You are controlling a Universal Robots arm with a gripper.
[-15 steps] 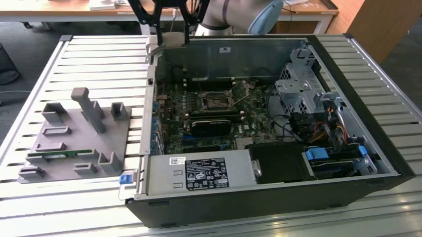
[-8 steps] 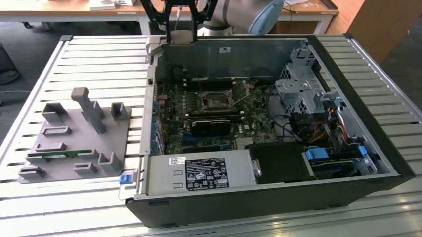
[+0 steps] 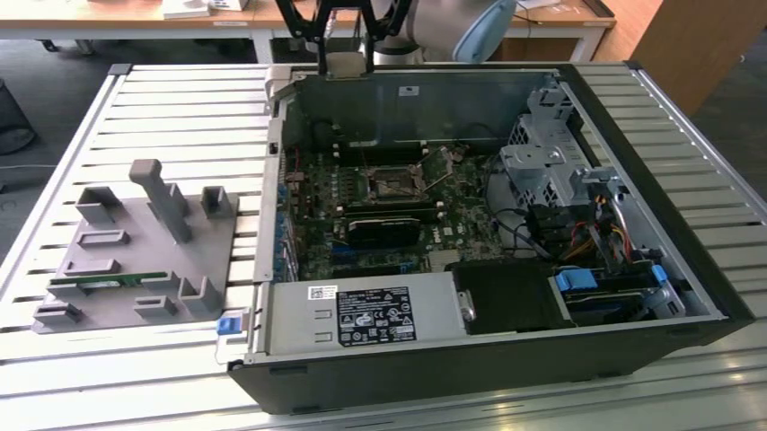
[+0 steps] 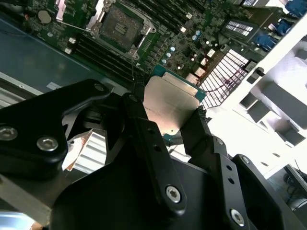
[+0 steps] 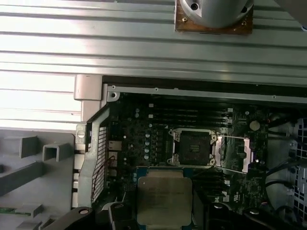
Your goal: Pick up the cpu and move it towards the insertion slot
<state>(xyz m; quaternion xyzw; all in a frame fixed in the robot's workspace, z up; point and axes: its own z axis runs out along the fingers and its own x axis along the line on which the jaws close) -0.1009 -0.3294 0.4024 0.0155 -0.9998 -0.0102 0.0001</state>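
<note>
My gripper [image 3: 345, 61] hangs above the rear wall of the open computer case [image 3: 671, 224], shut on the cpu [image 3: 341, 65]. In the second wrist view the cpu [image 4: 169, 98] shows its silver top and green rim, clamped at both sides between the black fingers [image 4: 139, 120] of the gripper [image 4: 168, 111]. The insertion slot [image 3: 393, 182], a dark square socket in a silver bracket, lies on the motherboard below and ahead of the chip. In the first wrist view the cpu [image 5: 161, 199] sits just short of the insertion slot [image 5: 192, 146], held by the gripper [image 5: 163, 213].
A grey fixture plate [image 3: 132, 251] with upright posts stands on the slatted table [image 3: 180, 108] at the exterior view's left, a green memory stick [image 3: 108, 283] lying in it. Inside the case are a black block [image 3: 383, 229], a power supply [image 3: 359, 314] and a drive cage [image 3: 551, 162].
</note>
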